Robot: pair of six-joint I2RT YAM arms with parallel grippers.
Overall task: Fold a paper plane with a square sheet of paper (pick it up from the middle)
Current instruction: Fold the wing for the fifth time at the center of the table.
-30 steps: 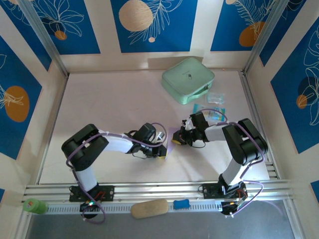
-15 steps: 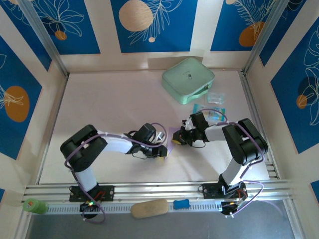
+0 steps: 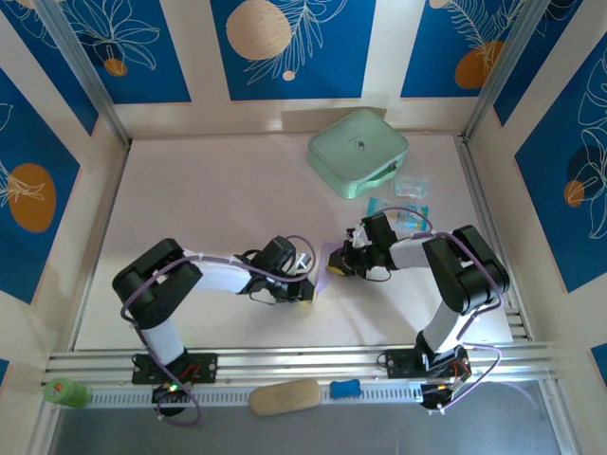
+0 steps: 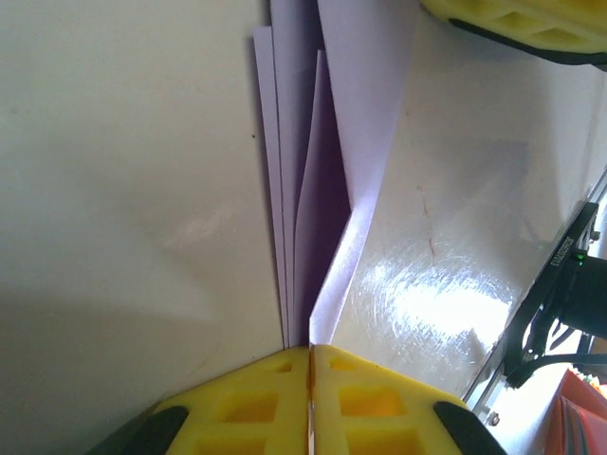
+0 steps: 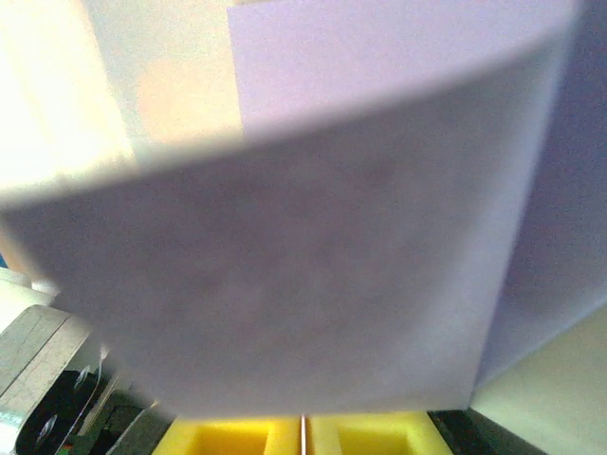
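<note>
The square sheet of paper point(image 3: 331, 260), folded into thin layers, hangs low over the middle of the counter point(image 3: 209, 190), pinched tight by the left fingers point(image 4: 248, 409) and the right fingers point(image 5: 237, 438), and it could rip or crease crooked if they pull too hard.

The lavender paper point(image 5: 313, 256) is blurred close-up, its edges cut off.
</note>
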